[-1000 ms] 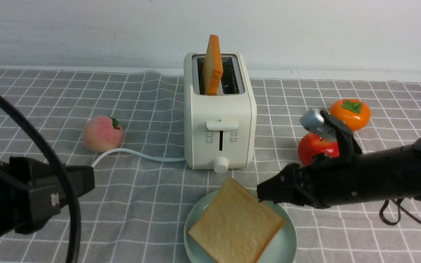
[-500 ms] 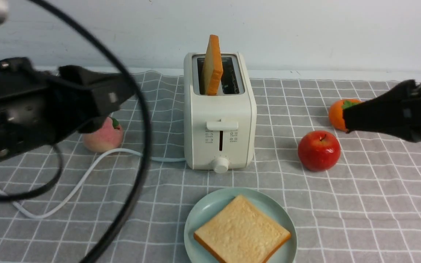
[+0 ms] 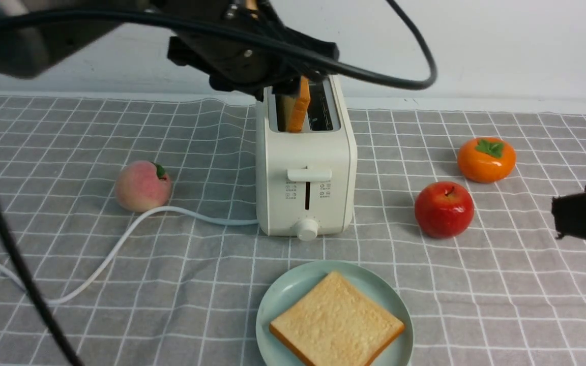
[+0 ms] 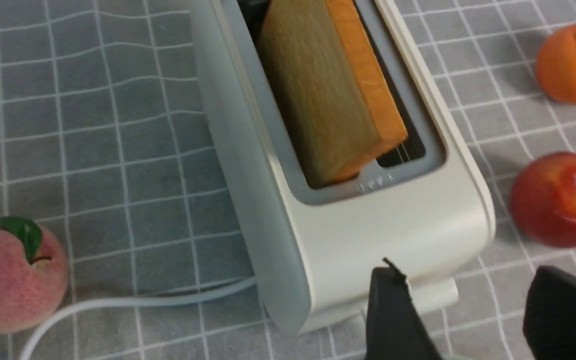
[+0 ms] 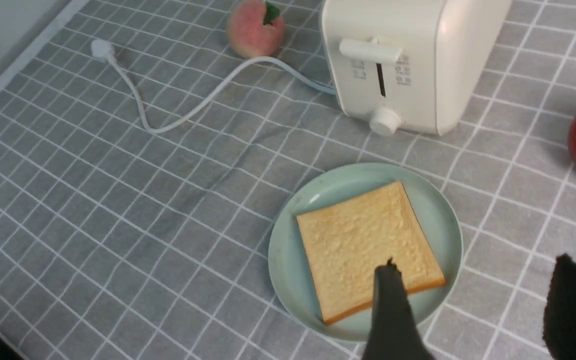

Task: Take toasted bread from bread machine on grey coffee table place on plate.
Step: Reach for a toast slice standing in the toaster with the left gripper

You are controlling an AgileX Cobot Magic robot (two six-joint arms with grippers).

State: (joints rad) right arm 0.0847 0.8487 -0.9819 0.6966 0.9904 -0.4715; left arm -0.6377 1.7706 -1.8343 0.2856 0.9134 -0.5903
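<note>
Your left pincer (image 4: 465, 280) hangs above the bread machine (image 3: 305, 168), jaws apart, nothing held; one toasted slice (image 4: 328, 95) stands in its left slot. Second slice (image 3: 336, 320) lies flat on the plate (image 3: 293, 290). Your right pincer (image 5: 475, 265) gapes empty

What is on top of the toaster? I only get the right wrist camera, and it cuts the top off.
Observer: A second slice of toast stands leaning in one slot of the toaster; the other slot is empty.
Visitor: Is a claw holding it?
Observer: No. The left claw hangs open over the toaster, its fingers not around the slice.
Visitor: Anything behind the apple?
Observer: An orange fruit with a green leaf sits farther back on the cloth, apart from the apple.
</note>
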